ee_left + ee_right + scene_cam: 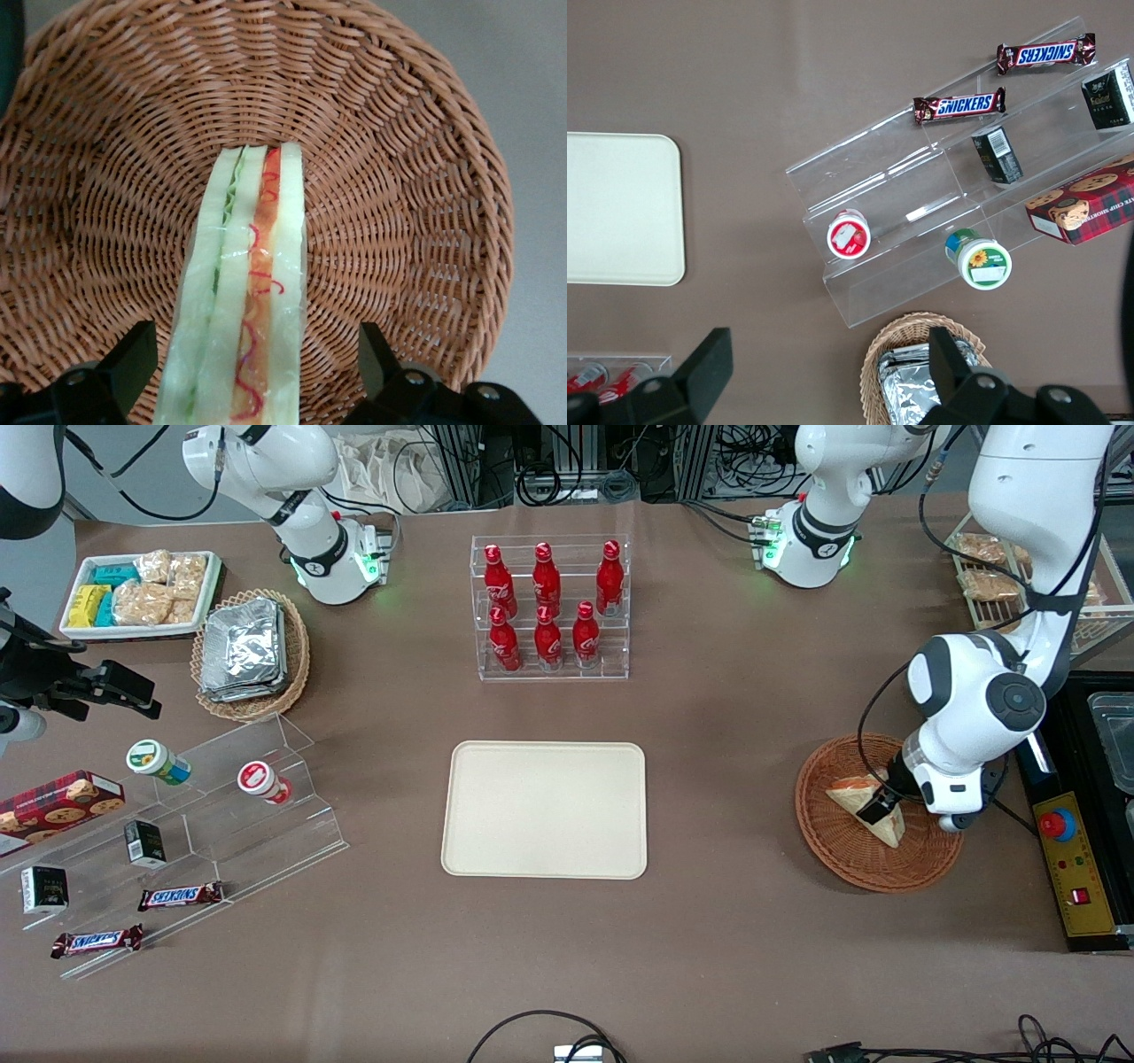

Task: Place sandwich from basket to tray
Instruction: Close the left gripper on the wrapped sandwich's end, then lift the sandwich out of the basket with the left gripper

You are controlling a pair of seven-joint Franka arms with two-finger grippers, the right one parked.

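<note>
The sandwich (852,794), a pale bread wedge with red and green filling, lies in the reddish-brown wicker basket (828,849) toward the working arm's end of the table. My left gripper (877,808) is down in the basket over the sandwich. In the left wrist view the gripper (252,359) is open, with its black fingers (133,354) on either side of the sandwich (244,292) and a gap on each side. The basket weave (399,177) fills that view. The cream-beige tray (545,810) lies bare at the table's middle; it also shows in the right wrist view (620,208).
A clear rack of red bottles (549,607) stands farther from the camera than the tray. A yellow control box with a red button (1059,825) lies beside the basket. A stepped acrylic stand with snacks (195,815), a tan basket of foil packets (248,651) and a white snack tray (137,593) sit toward the parked arm's end.
</note>
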